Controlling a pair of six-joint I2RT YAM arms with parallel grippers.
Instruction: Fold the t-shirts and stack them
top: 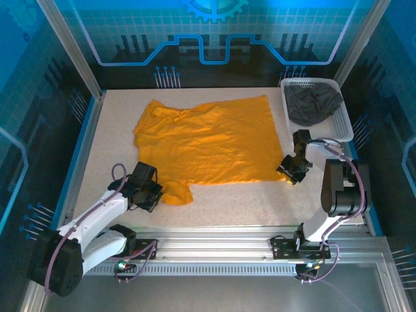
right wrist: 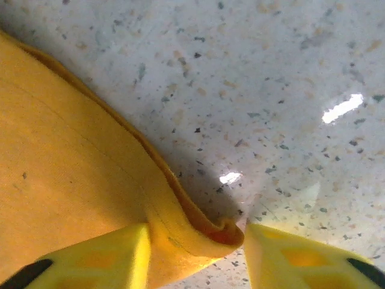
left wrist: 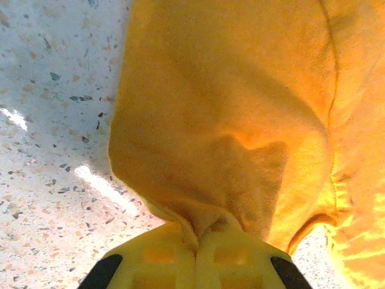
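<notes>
Grey t-shirt (top: 313,103) lies in white basket (top: 344,117); left fingers (left wrist: 159,260) pinch orange t-shirt (top: 208,140), right fingers (right wrist: 111,256) gape around its hem (right wrist: 180,208).

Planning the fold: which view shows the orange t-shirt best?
Top external: the whole orange t-shirt spread flat. Left wrist shows fabric pinched in the left claw; right wrist, a hem corner inside the right claw.

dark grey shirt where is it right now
In the top view the dark grey shirt lies bunched in the white basket at the far right corner of the table, right of the spread orange shirt.
</notes>
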